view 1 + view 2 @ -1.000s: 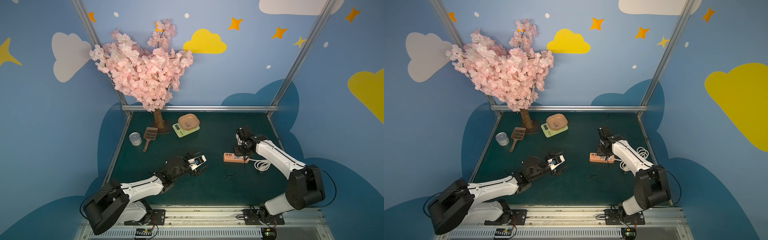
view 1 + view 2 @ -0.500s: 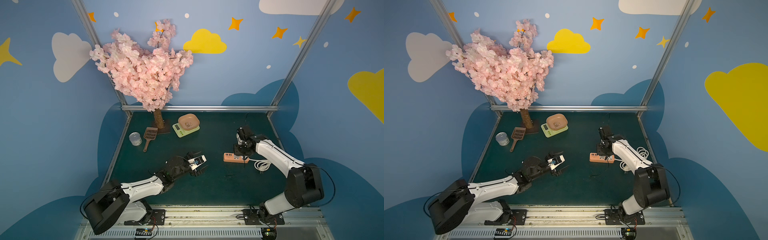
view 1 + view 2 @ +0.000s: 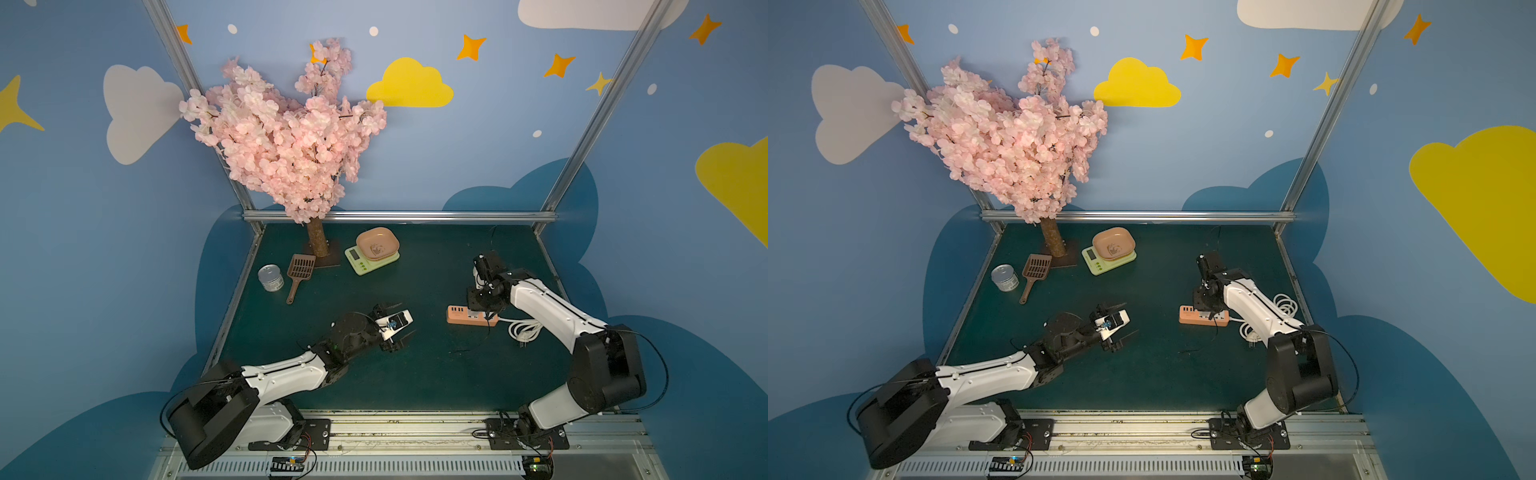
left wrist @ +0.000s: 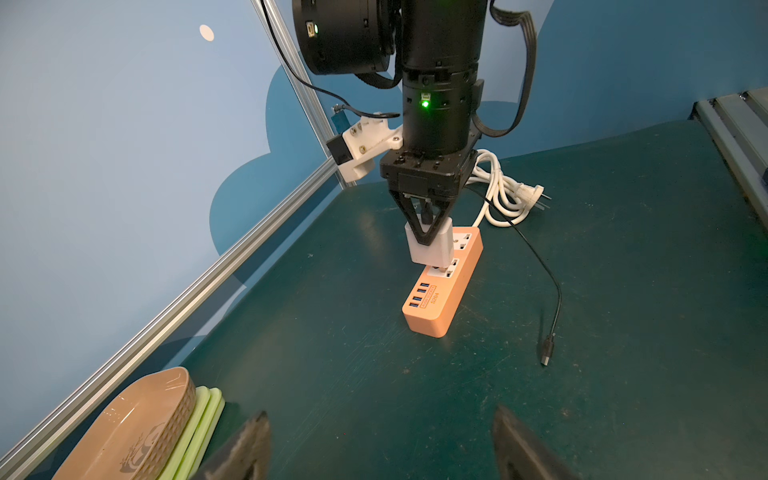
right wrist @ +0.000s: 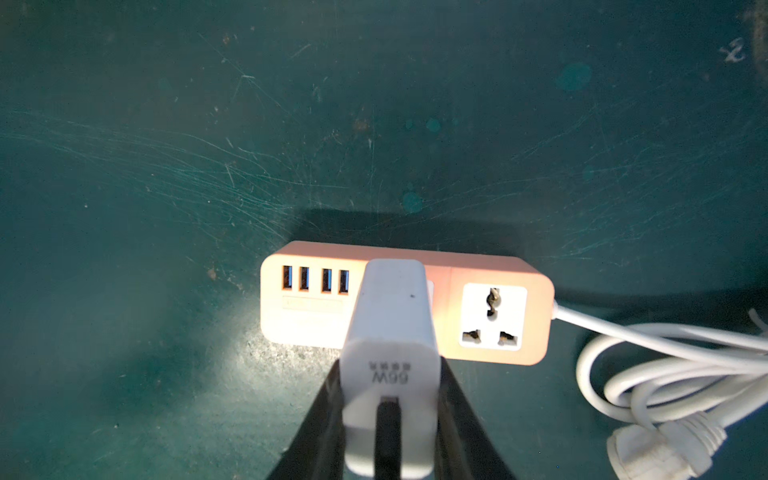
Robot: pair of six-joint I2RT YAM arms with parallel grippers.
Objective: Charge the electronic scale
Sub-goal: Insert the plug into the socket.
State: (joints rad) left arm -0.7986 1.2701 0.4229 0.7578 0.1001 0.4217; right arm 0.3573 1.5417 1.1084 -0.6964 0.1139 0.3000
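Observation:
The pale green electronic scale sits at the back of the mat beside the tree trunk, with a pink dish on top. My right gripper is shut on a white cube charger, held upright over the middle socket of the salmon-pink power strip. How deep the prongs sit cannot be told. A black cable runs from the charger, and its free plug lies on the mat. My left gripper hovers mid-mat, open and empty.
A pink blossom tree stands at the back left. A brown scoop and a tin can lie to its left. The strip's coiled white cord and plug lie by the right frame rail.

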